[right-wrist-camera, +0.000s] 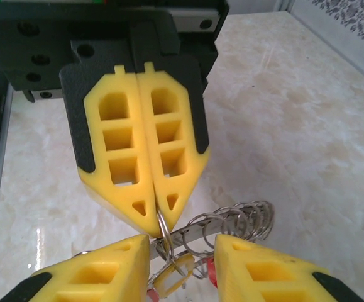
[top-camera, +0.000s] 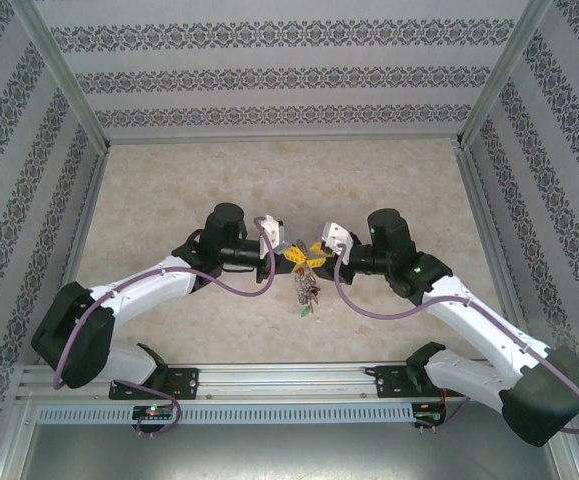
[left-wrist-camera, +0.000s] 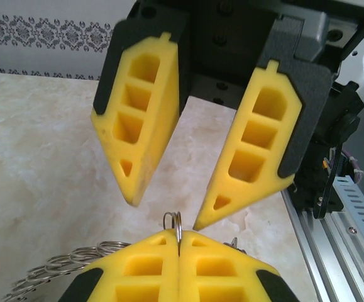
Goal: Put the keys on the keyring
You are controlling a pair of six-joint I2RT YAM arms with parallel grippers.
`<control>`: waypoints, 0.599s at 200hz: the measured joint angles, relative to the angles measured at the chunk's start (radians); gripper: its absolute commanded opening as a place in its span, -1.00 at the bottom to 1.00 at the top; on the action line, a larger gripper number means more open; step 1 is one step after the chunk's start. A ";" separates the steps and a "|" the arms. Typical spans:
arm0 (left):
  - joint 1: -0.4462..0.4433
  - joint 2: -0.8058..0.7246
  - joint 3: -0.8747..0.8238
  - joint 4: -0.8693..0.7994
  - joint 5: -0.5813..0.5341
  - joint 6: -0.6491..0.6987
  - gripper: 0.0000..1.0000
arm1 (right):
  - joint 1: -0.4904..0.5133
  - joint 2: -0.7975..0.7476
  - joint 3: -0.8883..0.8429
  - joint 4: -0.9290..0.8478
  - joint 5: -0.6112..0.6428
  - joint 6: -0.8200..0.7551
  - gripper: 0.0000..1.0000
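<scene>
Right wrist view: with left gripper (right-wrist-camera: 154, 220) clamped on keyring (right-wrist-camera: 244, 217), ease part-open right gripper (right-wrist-camera: 182, 245) squarely onto tan-tagged key (right-wrist-camera: 169, 280)

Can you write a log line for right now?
left gripper: shut on keyring | right gripper: open, close to keyring

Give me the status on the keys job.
Done: the keyring cluster looks picked up. In hand: left tool shut on a small split ring at its top; right tool open, facing it. Left: the threading itself; a pale tag and a red tag hang by that ring, attached or not I cannot tell.
</scene>
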 measured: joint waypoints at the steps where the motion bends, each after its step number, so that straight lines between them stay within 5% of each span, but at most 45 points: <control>1: 0.000 0.000 0.000 0.000 0.000 0.000 -1.00 | 0.000 0.000 0.000 0.000 0.000 -0.001 -0.34; 40: 0.000 -0.005 0.000 -0.003 0.000 0.000 -1.00 | 0.000 0.024 0.002 -0.012 -0.008 -0.026 -0.53; 88: 0.003 -0.007 0.006 -0.027 -0.005 0.016 -1.00 | 0.000 0.034 0.012 -0.038 -0.018 -0.047 -1.00; 120: 0.005 -0.011 0.044 -0.096 -0.005 0.069 -0.84 | 0.000 0.043 0.053 -0.088 -0.019 -0.053 -1.00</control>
